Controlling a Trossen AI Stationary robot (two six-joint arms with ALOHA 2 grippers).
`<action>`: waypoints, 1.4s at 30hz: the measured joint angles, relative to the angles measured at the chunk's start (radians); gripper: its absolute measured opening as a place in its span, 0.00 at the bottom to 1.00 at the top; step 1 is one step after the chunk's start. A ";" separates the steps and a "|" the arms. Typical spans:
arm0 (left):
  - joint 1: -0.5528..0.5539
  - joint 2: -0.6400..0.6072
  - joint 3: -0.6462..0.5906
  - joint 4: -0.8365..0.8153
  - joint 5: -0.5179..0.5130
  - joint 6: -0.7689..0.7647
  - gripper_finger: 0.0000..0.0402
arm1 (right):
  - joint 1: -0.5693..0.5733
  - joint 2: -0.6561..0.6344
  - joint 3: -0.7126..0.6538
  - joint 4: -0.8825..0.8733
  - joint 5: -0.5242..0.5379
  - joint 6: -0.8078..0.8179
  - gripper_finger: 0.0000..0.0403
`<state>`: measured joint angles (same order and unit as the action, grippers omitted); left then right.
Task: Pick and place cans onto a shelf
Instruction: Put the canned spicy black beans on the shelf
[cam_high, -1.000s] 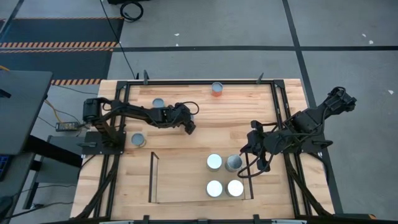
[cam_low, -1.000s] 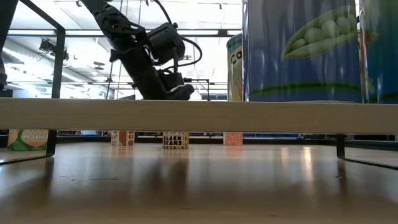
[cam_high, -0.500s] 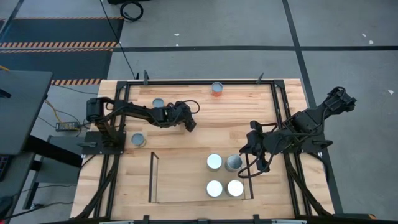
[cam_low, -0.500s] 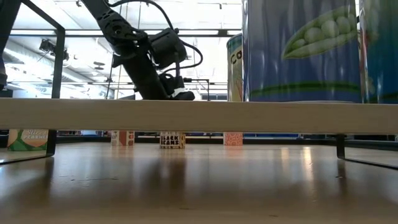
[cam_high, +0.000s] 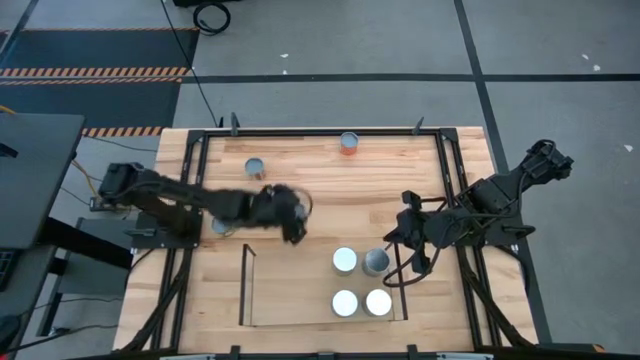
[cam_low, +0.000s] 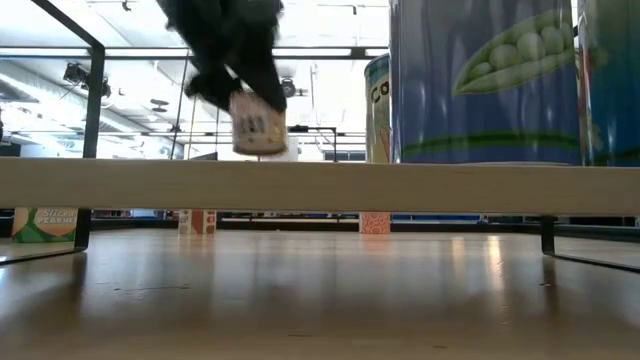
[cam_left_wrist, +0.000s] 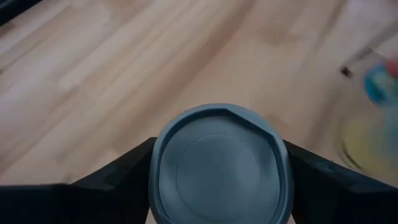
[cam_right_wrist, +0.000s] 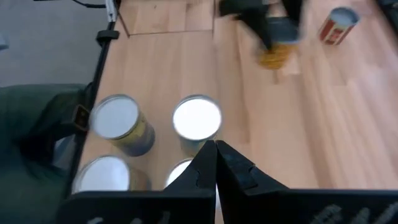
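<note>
From above, the left gripper is hanging over the table near the shelf's open end, carrying a can there for placing; four cans are standing together at the shelf's other end, filling it from that side, while loose cans are waiting on the table beyond. The right gripper is resting beside those four. At table height, the carried can is hanging clear of the surface, lifted to pass the shelf rail. Past the left wrist, both fingers are clamped on the can's sides, its grey top upright. Past the right wrist, the fingertips are pressed together, empty, above the shelved cans.
</note>
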<state>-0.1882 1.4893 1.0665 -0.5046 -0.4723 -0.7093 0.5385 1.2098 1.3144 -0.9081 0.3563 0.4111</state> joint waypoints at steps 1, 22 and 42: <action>-0.049 0.009 0.019 -0.032 -0.034 -0.037 0.71 | 0.000 0.000 0.000 0.001 0.011 -0.009 0.01; -0.324 0.370 0.270 -0.027 -0.191 -0.378 0.71 | 0.004 0.000 0.000 0.010 0.066 0.024 0.03; -0.349 0.400 0.269 -0.008 -0.170 -0.262 0.82 | 0.018 0.000 0.000 0.010 0.065 0.034 0.08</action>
<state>-0.5369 1.8889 1.3354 -0.5125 -0.6426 -0.9716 0.5560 1.2098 1.3148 -0.8978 0.4217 0.4448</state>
